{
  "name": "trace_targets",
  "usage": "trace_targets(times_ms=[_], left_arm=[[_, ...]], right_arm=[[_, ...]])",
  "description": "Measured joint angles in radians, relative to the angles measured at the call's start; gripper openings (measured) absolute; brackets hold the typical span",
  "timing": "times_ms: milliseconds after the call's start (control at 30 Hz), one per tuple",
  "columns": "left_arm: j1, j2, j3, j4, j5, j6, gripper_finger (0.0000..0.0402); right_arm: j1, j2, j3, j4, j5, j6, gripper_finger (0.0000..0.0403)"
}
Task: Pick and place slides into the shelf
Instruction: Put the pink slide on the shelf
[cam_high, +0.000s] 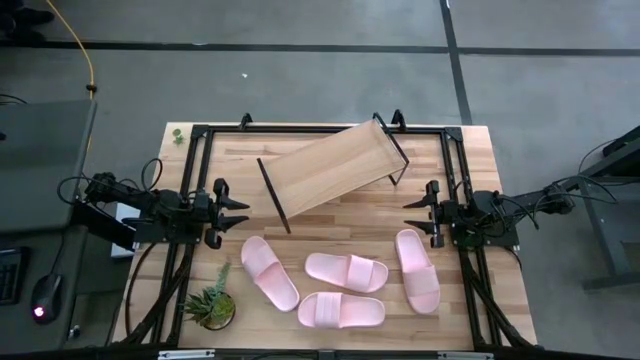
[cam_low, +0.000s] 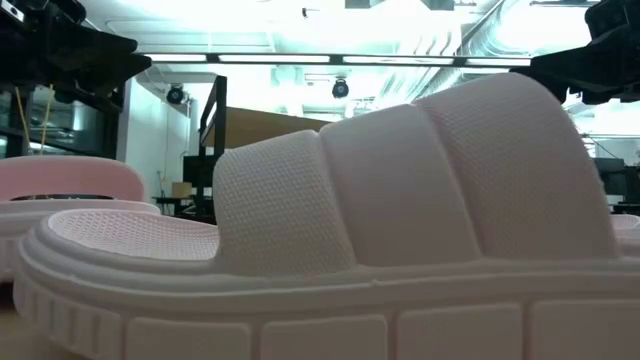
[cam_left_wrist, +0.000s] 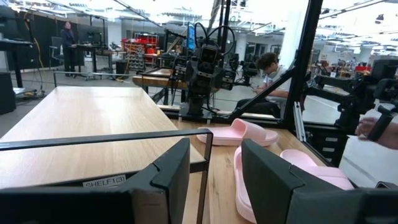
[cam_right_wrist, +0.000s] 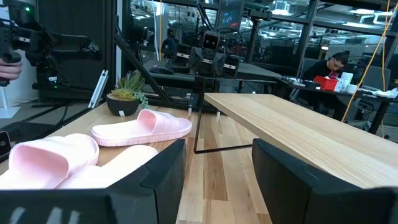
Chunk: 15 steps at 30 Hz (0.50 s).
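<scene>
Pink foam slides: four alike, all lying flat on the desk in its near half, none on the shelf.
Slide nearest the left edge (cam_high: 269, 272): lies at a diagonal, just beside the potted plant.
Middle slide (cam_high: 346, 271): lies crosswise, between the diagonal one and the one toward the right edge.
Front slide (cam_high: 341, 311): crosswise too, close to the near edge — its strap fills most of the low view (cam_low: 400, 180).
Slide nearest the right edge (cam_high: 417, 269): points roughly from the far edge to the near edge, near the right arm's base.
Shelf (cam_high: 332, 166): light-wood board on a thin black frame, set at an angle in the far half of the desk, its board bare; well apart from the slides.
Left end effector (cam_high: 232, 205): at the left edge of the desk, hovering above the surface, fingers parted and grasping nothing; it faces the shelf's left end.
Right end effector (cam_high: 416, 203): at the right edge, opposite the left one, fingers partly open — nothing between them.
Potted plant (cam_high: 212, 304): small spiky green plant in a dark pot at the near left corner.
Desk (cam_high: 470, 160): butcher-block top, ringed by a black frame.
Room beyond: a seated person shows behind the desk in the left wrist view (cam_left_wrist: 269, 67).
</scene>
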Motion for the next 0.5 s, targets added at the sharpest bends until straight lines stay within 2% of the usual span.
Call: trace_targets(times_ms=[500], left_arm=[[0.0, 0.0, 0.0, -0.008, -0.01, 0.0, 0.0129]], right_arm=[[0.0, 0.0, 0.0, 0.001, 0.0, 0.0, 0.0177]])
